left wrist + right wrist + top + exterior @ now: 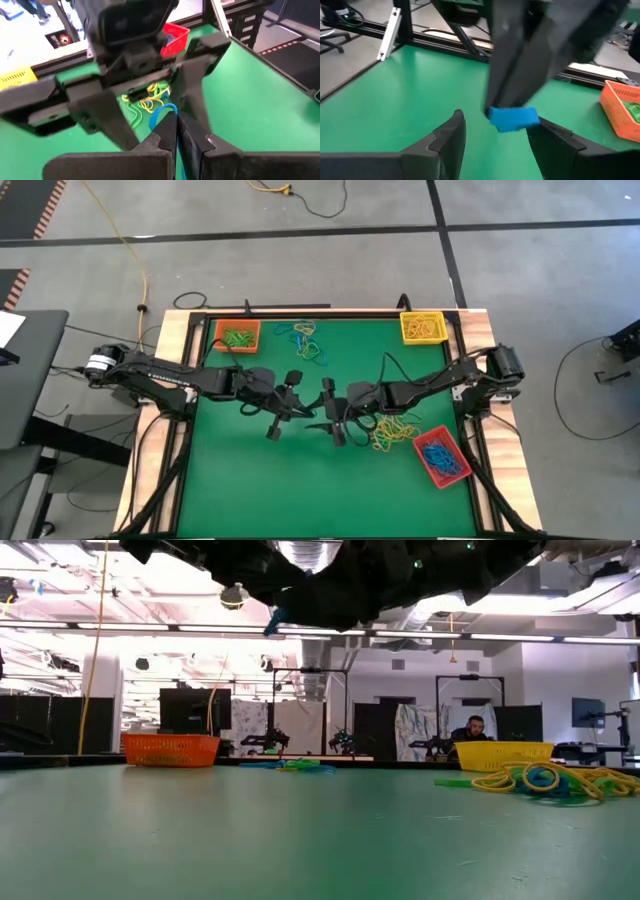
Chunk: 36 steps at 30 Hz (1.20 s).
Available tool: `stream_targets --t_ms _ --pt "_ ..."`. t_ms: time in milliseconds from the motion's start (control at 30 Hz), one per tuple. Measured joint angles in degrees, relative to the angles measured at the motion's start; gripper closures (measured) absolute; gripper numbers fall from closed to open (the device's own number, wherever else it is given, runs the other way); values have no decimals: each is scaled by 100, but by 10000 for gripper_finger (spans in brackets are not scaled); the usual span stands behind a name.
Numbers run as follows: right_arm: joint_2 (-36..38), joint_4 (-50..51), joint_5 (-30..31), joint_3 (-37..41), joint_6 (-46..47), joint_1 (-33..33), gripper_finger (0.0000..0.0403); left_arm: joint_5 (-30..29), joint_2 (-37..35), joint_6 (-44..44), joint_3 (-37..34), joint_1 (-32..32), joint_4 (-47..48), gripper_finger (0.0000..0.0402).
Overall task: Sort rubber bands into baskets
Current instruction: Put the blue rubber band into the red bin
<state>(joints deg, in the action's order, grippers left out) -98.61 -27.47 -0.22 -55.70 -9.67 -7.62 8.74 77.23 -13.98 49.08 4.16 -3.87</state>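
- From overhead I saw both arms reaching inward over the green worktop (250,480), their tips nearly meeting at its middle, the left end effector (300,412) just left of the right end effector (330,412).
- My left wrist camera showed what the overhead could not: the left end effector (176,131) was clamped shut on a blue rubber band (161,114), with the other arm's end effector close in front of it.
- My right wrist camera showed the right end effector (496,131) spread wide, a blue band (514,119) hanging between its fingers (451,131) from the tip of the left arm's shut fingers; I could not tell whether the right fingers touched it.
- The low camera showed the arms only as a dark mass overhead, plus a person seated in the room behind the worktop.
- The orange basket (237,337) at the far left held green bands; the yellow basket (422,327) at the far right held yellow ones; the red basket (441,456) at the near right held blue ones.
- One loose pile of mixed bands (305,345) lay beside the orange basket, another pile (392,432) just left of the red basket.
- I could read no writing or labels anywhere.
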Motion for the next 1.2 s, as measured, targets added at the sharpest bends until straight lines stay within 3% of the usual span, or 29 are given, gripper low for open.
stream_targets --t_ms 133,433,700,867,1100,1200 --pt "0 -6 14 0 -2 -2 213 100 -2 -72 0 0 -138 401" --pt "0 20 17 0 -145 -2 383 104 -2 -97 0 0 -216 401" --pt "0 359 310 -2 -151 26 386 24 -2 297 0 0 199 392" --pt "0 825 601 -2 -149 28 388 -336 -2 538 0 0 683 347" --pt "0 1929 793 -2 173 14 388 -412 -2 839 -27 43 1126 279" --pt "0 2556 827 -2 378 -60 388 -801 4 989 -216 129 1030 268"
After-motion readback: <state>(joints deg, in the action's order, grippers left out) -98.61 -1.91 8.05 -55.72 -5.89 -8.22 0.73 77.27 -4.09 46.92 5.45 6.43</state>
